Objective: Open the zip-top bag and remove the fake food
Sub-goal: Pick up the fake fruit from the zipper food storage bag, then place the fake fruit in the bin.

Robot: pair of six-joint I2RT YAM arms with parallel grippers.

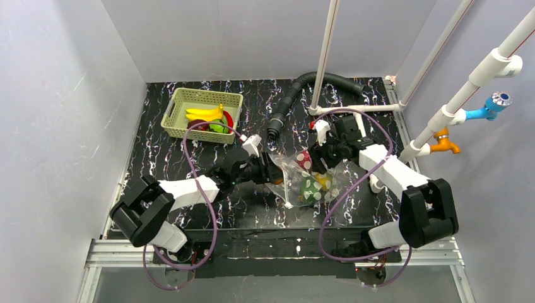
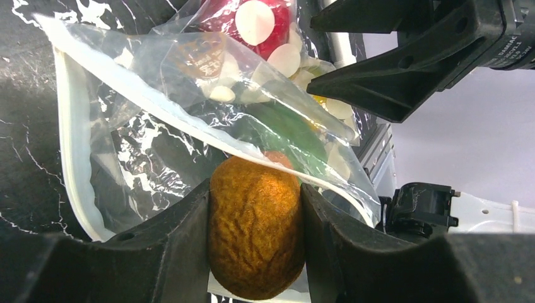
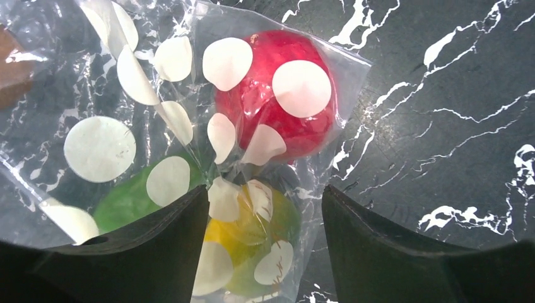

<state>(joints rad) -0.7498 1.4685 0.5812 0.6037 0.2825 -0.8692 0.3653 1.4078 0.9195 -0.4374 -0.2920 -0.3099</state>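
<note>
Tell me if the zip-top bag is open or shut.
Open: zip strips of the zip-top bag gape apart; the left gripper holds a brown piece there.

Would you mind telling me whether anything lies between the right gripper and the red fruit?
Yes: the red fruit sits inside the zip-top bag, so its spotted plastic separates it from the right gripper.

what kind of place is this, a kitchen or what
Probably a robot test booth: plain grey walls around a black marbled table, a left arm and right arm mounted at its near edge, white pipes at the right.
</note>
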